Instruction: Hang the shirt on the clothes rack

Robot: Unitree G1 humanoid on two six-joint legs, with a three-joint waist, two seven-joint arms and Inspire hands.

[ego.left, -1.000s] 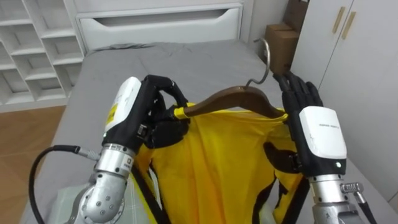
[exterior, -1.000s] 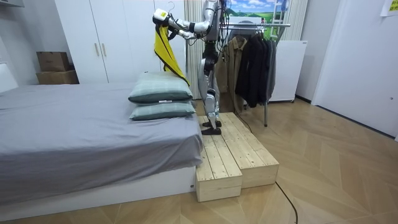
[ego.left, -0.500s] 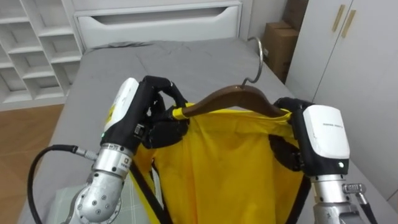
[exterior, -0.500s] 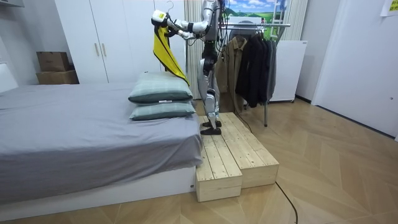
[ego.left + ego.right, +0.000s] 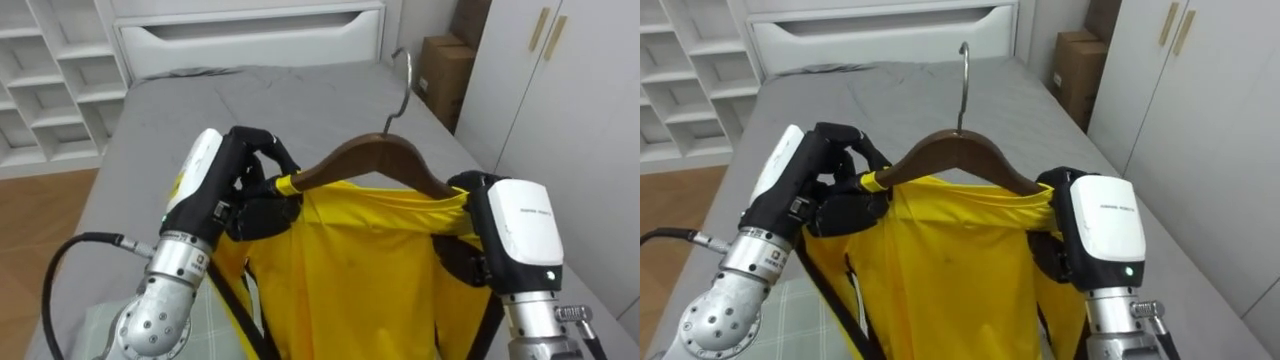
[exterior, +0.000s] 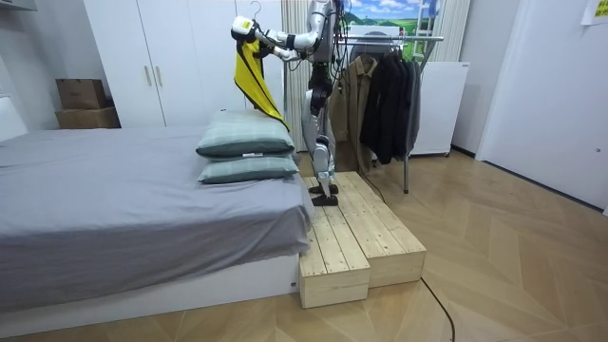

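Note:
A brown wooden hanger (image 5: pixel 370 158) with a metal hook (image 5: pixel 403 88) carries a yellow garment (image 5: pixel 360 280) with black trim. I hold it up in front of me over the bed. My left hand (image 5: pixel 245 185) is shut on the hanger's left end, the yellow cloth bunched under its fingers. My right hand (image 5: pixel 505 235) grips the right end, its fingers curled round the wood and cloth, with its white back towards me. In the room view I stand on a wooden platform (image 6: pixel 347 237) by the bed, with the garment (image 6: pixel 253 81) raised at chest height.
A grey bed (image 5: pixel 250 100) with a white headboard lies below and ahead. White shelves (image 5: pixel 50 70) stand at the left, cardboard boxes (image 5: pixel 440 70) and a wardrobe (image 5: pixel 560 90) at the right. Behind me a rack (image 6: pixel 389 85) holds dark clothes. Two pillows (image 6: pixel 245 147) lie on the bed.
My right hand's fingers, straight a second ago, have curled round the hanger's right end. The hook has moved slightly left and stands a little higher. My left hand keeps its grip.

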